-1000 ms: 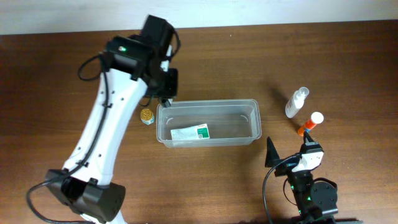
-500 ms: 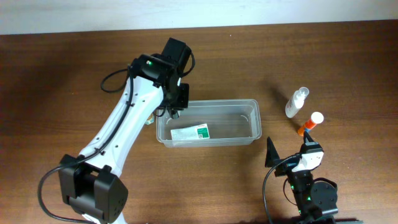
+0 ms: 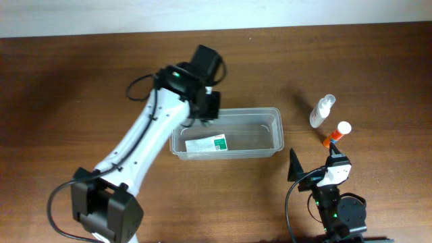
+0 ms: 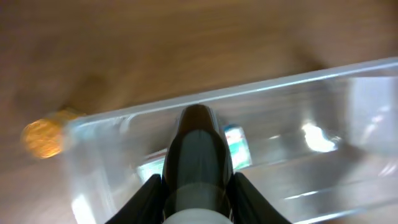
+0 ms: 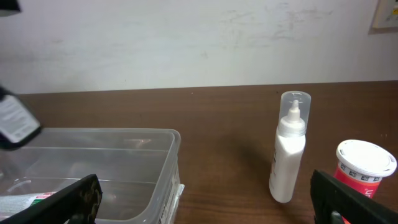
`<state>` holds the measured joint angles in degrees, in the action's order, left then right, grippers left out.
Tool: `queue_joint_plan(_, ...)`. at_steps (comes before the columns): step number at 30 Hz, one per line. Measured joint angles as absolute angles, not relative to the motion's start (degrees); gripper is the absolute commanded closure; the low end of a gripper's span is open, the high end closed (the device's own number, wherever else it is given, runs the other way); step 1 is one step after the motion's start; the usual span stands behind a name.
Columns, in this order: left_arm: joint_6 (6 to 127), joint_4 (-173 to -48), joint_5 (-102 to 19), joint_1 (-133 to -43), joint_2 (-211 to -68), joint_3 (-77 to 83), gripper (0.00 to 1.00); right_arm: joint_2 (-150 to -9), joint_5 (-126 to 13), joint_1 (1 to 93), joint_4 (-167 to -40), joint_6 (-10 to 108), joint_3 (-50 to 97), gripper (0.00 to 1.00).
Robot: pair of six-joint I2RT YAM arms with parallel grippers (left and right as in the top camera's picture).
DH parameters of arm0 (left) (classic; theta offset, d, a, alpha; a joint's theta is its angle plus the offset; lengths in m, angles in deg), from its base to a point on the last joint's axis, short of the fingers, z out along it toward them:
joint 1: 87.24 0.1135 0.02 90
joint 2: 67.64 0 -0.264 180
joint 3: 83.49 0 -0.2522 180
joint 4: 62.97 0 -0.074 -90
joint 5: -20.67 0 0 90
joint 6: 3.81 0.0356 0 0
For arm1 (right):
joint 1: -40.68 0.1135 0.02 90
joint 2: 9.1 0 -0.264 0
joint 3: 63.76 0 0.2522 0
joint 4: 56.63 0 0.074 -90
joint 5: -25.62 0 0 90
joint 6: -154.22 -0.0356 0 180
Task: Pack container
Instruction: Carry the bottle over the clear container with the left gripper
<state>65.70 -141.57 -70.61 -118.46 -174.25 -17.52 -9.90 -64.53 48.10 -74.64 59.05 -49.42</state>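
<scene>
The clear container (image 3: pixel 270 145) lies mid-table with a white and green packet (image 3: pixel 206 143) inside. My left gripper (image 3: pixel 208 112) hangs over the container's back left rim, shut on a dark bottle (image 4: pixel 198 143) that points down into the tub (image 4: pixel 348 93). The packet (image 4: pixel 237 144) shows below the bottle. My right gripper (image 5: pixel 211 208) is wide open and empty, held well above the table near the table's front edge (image 3: pixel 317 174), to the right of the container (image 5: pixel 124 155).
A white spray bottle (image 3: pixel 322 111) and an orange bottle with a white cap (image 3: pixel 337 133) stand right of the container; both show in the right wrist view (image 5: pixel 290 149) (image 5: pixel 364 167). A small gold-lidded jar (image 4: pixel 43 137) sits outside the container's left end.
My left arm has swung right with the dark bottle, from the container's left end to over its back left part. The right arm has not moved.
</scene>
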Motion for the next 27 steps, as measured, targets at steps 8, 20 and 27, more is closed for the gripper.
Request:
queue_joint_plan(8, 60.3, -137.7, -69.1, -124.8, -174.3, -17.5, 0.89, -9.9, -64.5, 48.1, -74.6, 59.1, -49.4, 0.02)
queue_joint_plan(20, 55.1, -135.6, -69.7, -127.9, -174.3, -17.5, 0.88, -9.9, -64.5, 48.1, -74.6, 59.1, -49.4, 0.02)
queue_joint_plan(27, 53.0, -134.0, -70.0, -128.9, -177.2, -17.5, 0.86, -9.9, -64.5, 48.1, -74.6, 59.1, -49.4, 0.02)
